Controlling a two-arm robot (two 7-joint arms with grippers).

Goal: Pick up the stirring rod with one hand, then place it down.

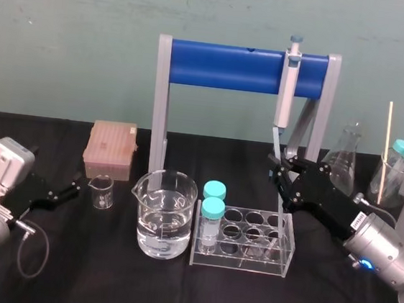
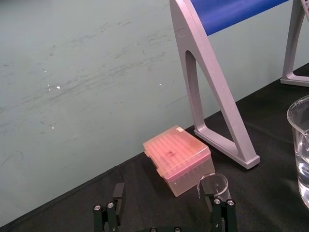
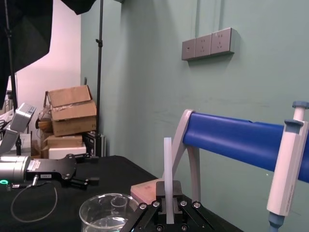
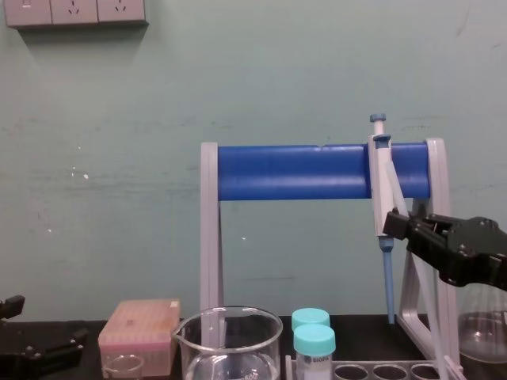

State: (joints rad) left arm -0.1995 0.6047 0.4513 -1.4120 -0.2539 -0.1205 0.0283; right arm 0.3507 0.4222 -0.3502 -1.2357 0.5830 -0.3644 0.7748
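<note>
Stirring rod (image 3: pixel 167 162) is pinched between the fingers of the right gripper (image 1: pixel 283 173). It is held off the table and near upright, above the right end of the tube rack (image 1: pixel 241 260) and just below the hanging pipette (image 1: pixel 288 88). In the right wrist view its lower end is hidden behind the fingers. In the head view the rod is a pale line against the dark cloth. Left gripper (image 2: pixel 166 215) rests low at the left of the table (image 1: pixel 67 267) with its fingers spread wide and nothing between them, facing the small beaker (image 1: pixel 102 190).

Counts:
- One pipette on the blue bar.
- One rack.
- Two teal-capped tubes (image 1: pixel 212 209) in the rack's left column.
- Six open wells counted. The rightmost wells are partly behind the rod, so the count is unsure.
- Two beakers.
- One pink tip box (image 1: pixel 110 149), lid closed.
- One conical flask (image 1: pixel 345 163).

Contents:
- Large beaker (image 1: pixel 165 213) holds clear liquid to roughly half its height.
- Small beaker is empty.
- Flask contents cannot be made out.
- A glass jar (image 1: pixel 394 179) at far right, partly hidden by the right arm, holds a pale stick (image 1: pixel 387 138) and teal-capped tubes. Their number is unclear.
</note>
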